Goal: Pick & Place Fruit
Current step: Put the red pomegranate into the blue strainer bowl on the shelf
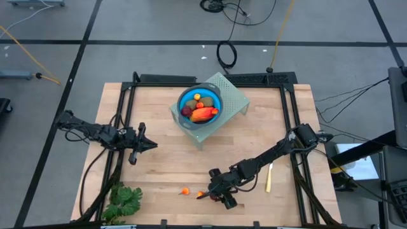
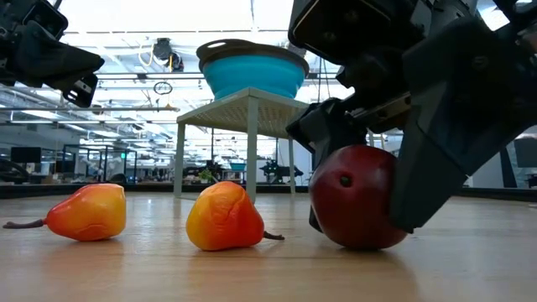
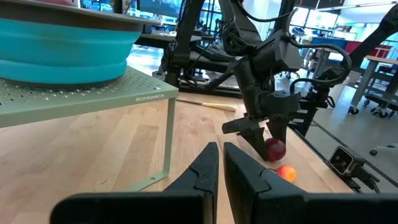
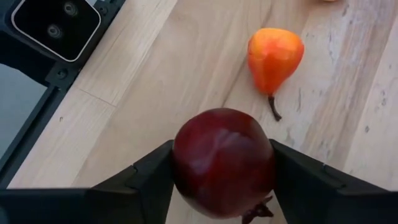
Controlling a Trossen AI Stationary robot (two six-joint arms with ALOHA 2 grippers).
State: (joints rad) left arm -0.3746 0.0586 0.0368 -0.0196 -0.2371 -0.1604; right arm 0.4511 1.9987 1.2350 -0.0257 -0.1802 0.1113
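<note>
A dark red ball of toy fruit [image 4: 224,162] sits on the table near its front edge, between the fingers of my right gripper [image 1: 218,194]. Two small orange-red pear-shaped fruits [image 2: 88,211] [image 2: 222,216] lie on their sides just to its left. More fruit lies in the blue bowl [image 1: 184,95] on the pale green rack [image 1: 232,92] at the far middle. My left gripper [image 1: 151,145] hangs shut at the table's left, holding nothing. My right gripper has the dark red ball pinched between its two fingers [image 4: 149,177], one on each opposite side [image 4: 180,155]. The fingers slant down at it from the table's right and far side. The ball's underside [image 2: 361,243] rests on the table.
A slim yellow-handled knife [image 1: 269,178] lies on the near side of my right arm. A green leafy bunch [image 1: 124,200] lies at the near left corner. The black frame rails [image 1: 127,95] run along the table's sides. Bare wood lies in the table's middle.
</note>
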